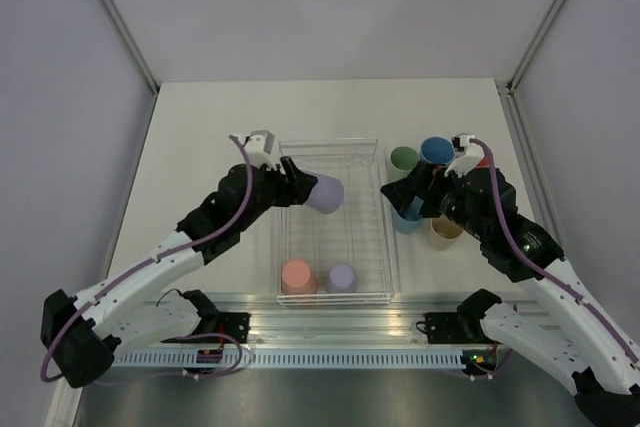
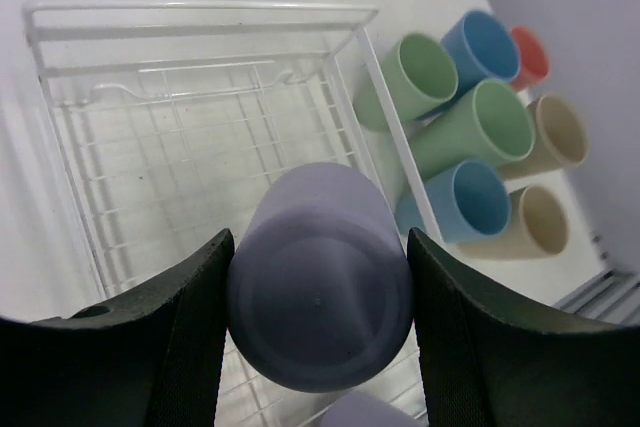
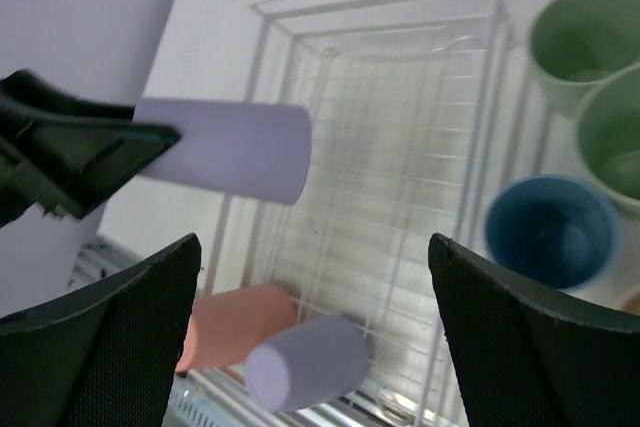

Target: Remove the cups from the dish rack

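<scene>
Left gripper point(image 1: 298, 185) clamped on lavender cup point(image 1: 326, 193), held above the dish rack point(image 1: 330, 141), upper centre of the top view. The cup is on its side, long axis left-right, base toward the left wrist; mouth probably faces right, rim not visible. Right gripper point(image 1: 412, 197) spread wide and empty, just right of the rack among the unloaded cups point(image 1: 404, 158). The held cup lies to its left, axis aimed roughly at it. Salmon cup point(image 1: 297, 275) and second lavender cup point(image 1: 342, 277) lie at the rack's lower end.
</scene>
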You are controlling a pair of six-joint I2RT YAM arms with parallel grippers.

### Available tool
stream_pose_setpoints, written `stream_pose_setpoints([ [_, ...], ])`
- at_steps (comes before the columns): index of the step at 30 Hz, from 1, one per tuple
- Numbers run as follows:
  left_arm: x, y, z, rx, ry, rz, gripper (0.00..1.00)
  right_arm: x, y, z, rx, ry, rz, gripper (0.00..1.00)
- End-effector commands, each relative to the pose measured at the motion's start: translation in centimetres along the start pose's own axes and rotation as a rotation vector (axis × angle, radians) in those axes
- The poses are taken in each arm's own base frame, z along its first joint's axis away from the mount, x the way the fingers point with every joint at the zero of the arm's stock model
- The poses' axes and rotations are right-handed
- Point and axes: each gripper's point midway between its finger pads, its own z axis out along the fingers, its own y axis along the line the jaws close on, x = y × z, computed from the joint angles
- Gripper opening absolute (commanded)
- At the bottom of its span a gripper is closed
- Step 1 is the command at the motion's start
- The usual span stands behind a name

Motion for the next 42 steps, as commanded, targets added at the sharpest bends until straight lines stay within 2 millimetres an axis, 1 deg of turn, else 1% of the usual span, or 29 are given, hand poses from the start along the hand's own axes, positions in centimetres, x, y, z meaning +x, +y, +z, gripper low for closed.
stream_pose_setpoints([
  [1,-3.1,-3.4,-1.6,0.306,-0.102,-0.301,0.02,0.5,6.0,-0.3,-0.345,0.020,0.067,0.98],
  [2,-4.5,-3.5,-2.0,0.351,-0.147,-0.358,0.02,1.7,6.3,-0.1,-0.393,0.056,0.077,0.98],
  [3,-3.6,-3.8,-2.4,0.400,-0.115,-0.372,0.02,2.2,7.5,-0.7,-0.472,0.080,0.088,0.98],
  [4,-3.8,-3.9,-2.7,0.429,-0.122,-0.398,0.02,2.4,8.2,-0.7,-0.530,0.078,0.111,0.98],
  [5,-4.9,-4.5,-3.4,0.499,-0.148,-0.445,0.02,2.5,8.7,-0.7,-0.563,0.086,0.123,0.98],
  [6,-4.3,-4.2,-3.3,0.516,-0.146,-0.476,0.02,2.7,9.5,-1.0,-0.622,0.099,0.123,0.98],
  [7,-4.3,-4.2,-3.5,0.542,-0.151,-0.508,0.02,2.7,9.9,-1.1,-0.651,0.106,0.144,0.98],
  [8,-4.4,-4.4,-3.8,0.579,-0.134,-0.571,0.02,3.3,9.8,-0.8,-0.662,0.126,0.155,0.98],
  [10,-4.5,-4.6,-4.0,0.641,-0.158,-0.611,0.02,3.5,10.2,-0.8,-0.696,0.133,0.155,0.98],
  [12,-4.5,-4.7,-4.2,0.683,-0.156,-0.657,0.02,3.5,10.2,-0.8,-0.700,0.130,0.152,0.98],
  [14,-3.9,-4.6,-3.8,0.690,-0.131,-0.700,0.02,3.3,10.3,-0.9,-0.701,0.122,0.136,0.98],
  [15,-4.1,-4.8,-3.8,0.712,-0.136,-0.719,0.02,3.2,10.4,-0.8,-0.696,0.126,0.131,0.98],
  [21,-3.6,-4.9,-3.7,0.757,-0.118,-0.774,0.02,3.4,10.3,-0.8,-0.695,0.133,0.104,0.98],
  [24,-3.5,-4.8,-3.5,0.757,-0.114,-0.793,0.02,2.8,10.6,-1.4,-0.699,0.116,0.070,0.96],
  [26,-3.3,-4.5,-3.3,0.748,-0.115,-0.797,0.02,2.5,10.2,-1.6,-0.667,0.111,0.036,0.96],
  [27,-3.4,-4.5,-3.4,0.751,-0.117,-0.796,0.02,2.5,9.6,-1.6,-0.628,0.105,0.012,0.96],
  [28,-3.3,-4.4,-3.4,0.749,-0.117,-0.797,0.02,2.0,9.6,-1.9,-0.617,0.089,-0.008,0.96],
  [29,-3.3,-4.4,-3.4,0.748,-0.119,-0.796,0.02,1.8,9.4,-2.0,-0.601,0.082,-0.020,0.96],
  [30,-3.3,-4.4,-3.4,0.748,-0.118,-0.797,0.02,1.7,8.8,-1.9,-0.555,0.080,-0.028,0.97],
  [33,-3.2,-4.3,-3.4,0.748,-0.117,-0.799,0.02,2.0,7.9,-1.5,-0.512,0.085,-0.061,0.96],
  [35,-3.3,-4.5,-3.5,0.756,-0.114,-0.801,0.02,2.4,7.8,-1.2,-0.515,0.097,-0.054,0.96],
  [36,-3.3,-4.5,-3.5,0.761,-0.112,-0.803,0.02,2.4,8.1,-1.2,-0.536,0.090,-0.053,0.95],
  [38,-3.3,-4.8,-3.5,0.779,-0.099,-0.816,0.02,3.3,8.5,-0.8,-0.578,0.121,-0.036,0.92],
  [39,-3.3,-4.8,-3.4,0.781,-0.097,-0.824,0.02,3.3,8.5,-0.5,-0.581,0.118,-0.027,0.91],
  [40,-3.3,-5.0,-3.4,0.791,-0.094,-0.826,0.02,3.7,9.0,-0.7,-0.622,0.136,-0.020,0.89],
  [41,-3.4,-5.2,-3.4,0.802,-0.089,-0.829,0.02,3.4,9.8,-0.7,-0.666,0.125,-0.005,0.88],
  [42,-3.4,-5.5,-3.4,0.811,-0.080,-0.835,0.02,3.9,9.9,-0.7,-0.681,0.144,0.007,0.84],
])
